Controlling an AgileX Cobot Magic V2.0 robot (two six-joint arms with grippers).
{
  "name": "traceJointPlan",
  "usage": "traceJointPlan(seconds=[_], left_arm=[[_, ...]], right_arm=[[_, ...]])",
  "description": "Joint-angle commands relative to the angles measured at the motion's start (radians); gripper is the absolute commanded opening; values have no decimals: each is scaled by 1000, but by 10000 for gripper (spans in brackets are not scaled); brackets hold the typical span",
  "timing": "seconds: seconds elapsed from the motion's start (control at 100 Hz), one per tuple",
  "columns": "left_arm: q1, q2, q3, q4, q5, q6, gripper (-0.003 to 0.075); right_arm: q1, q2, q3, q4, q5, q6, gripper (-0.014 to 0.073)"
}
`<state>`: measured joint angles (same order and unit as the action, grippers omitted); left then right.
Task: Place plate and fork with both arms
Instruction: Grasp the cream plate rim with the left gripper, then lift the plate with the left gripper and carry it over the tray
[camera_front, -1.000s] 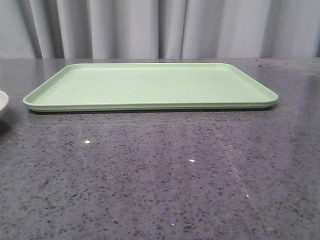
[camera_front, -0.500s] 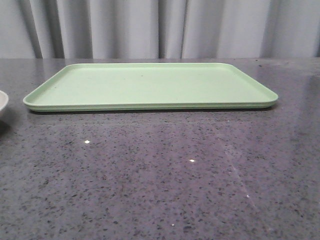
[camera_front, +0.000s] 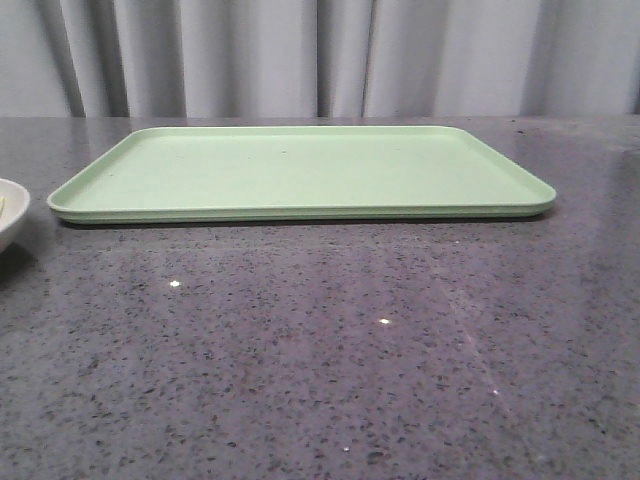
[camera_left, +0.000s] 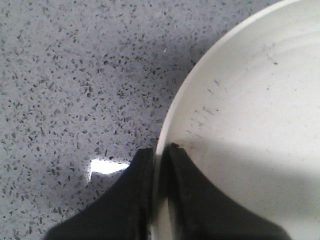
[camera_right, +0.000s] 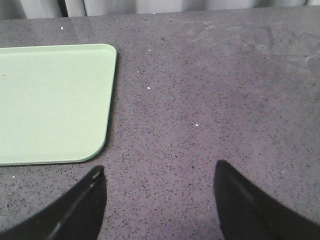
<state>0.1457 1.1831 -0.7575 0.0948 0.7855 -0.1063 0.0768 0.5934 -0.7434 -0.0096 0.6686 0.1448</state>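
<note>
At the bench's left edge, my left claw (camera_left: 159, 150) is pinching the plate (camera_front: 8, 212) by its rim, one finger (camera_left: 140, 170) outside and one inside, closed tight on it. The plate is sitting just left of the tray (camera_front: 300, 172), barely apart from it. My right claw (camera_right: 157, 172) is hanging wide open over bare bench (camera_right: 210, 90) beside the tray's near right corner, gripping nothing. Only a sliver of the yellow fork is showing, on the plate.
</note>
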Motion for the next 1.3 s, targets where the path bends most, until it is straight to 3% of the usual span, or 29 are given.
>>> traceJointPlan(seconds=[0.0, 0.36, 0.66, 0.87, 1.29], left_arm=[[0, -14, -21, 10, 0, 3, -20], [0, -174, -21, -142, 13, 29, -20], [-4, -236, -100, -365, -38, 59, -20], [-59, -153, -168, -477, -121, 86, -20], [-302, 154, -286, -616, -344, 82, -20]], right_arm=[[1, 8, -32, -2, -68, -12, 476], [1, 8, -32, 10, -63, -12, 476], [1, 8, -32, 10, -62, -12, 476], [1, 8, -32, 10, -62, -12, 476], [1, 8, -32, 18, -62, -12, 476]])
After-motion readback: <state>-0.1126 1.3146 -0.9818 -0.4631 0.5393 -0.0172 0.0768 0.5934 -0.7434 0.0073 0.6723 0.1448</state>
